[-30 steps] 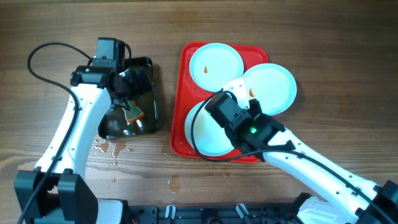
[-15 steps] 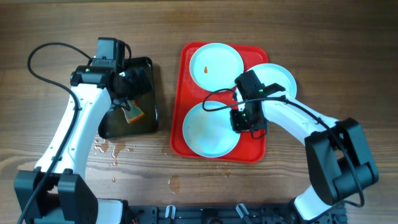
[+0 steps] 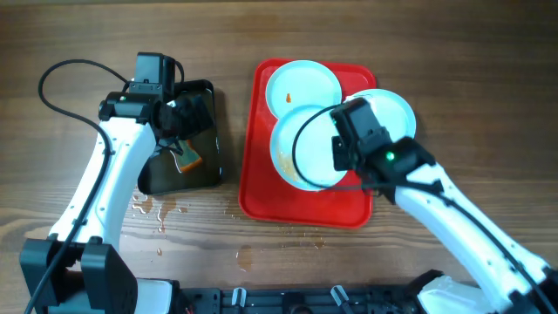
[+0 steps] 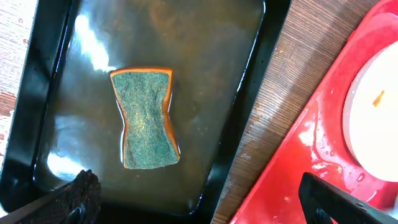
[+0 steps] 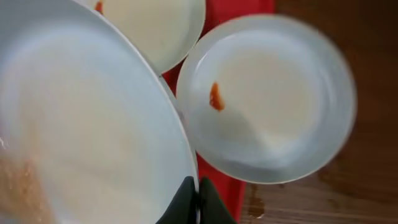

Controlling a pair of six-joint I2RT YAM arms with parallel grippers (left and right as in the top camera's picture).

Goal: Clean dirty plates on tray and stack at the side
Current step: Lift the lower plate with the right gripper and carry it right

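Fingertips (image 5: 185, 198) of the right tool (image 5: 198, 200) pinch the rim of the held plate (image 3: 309, 144), raised above the red tray (image 3: 261, 196); brownish specks mark that plate near one edge; the far plate (image 3: 302, 85) lies at the tray's back end with an orange smear; the side plate (image 5: 267, 99), also smeared, overhangs the tray's right edge; the left tool (image 4: 199, 196) hangs spread wide over a wet black tray (image 3: 209, 170) holding a sponge (image 4: 146, 118); droplets dot the tabletop (image 3: 453, 52).
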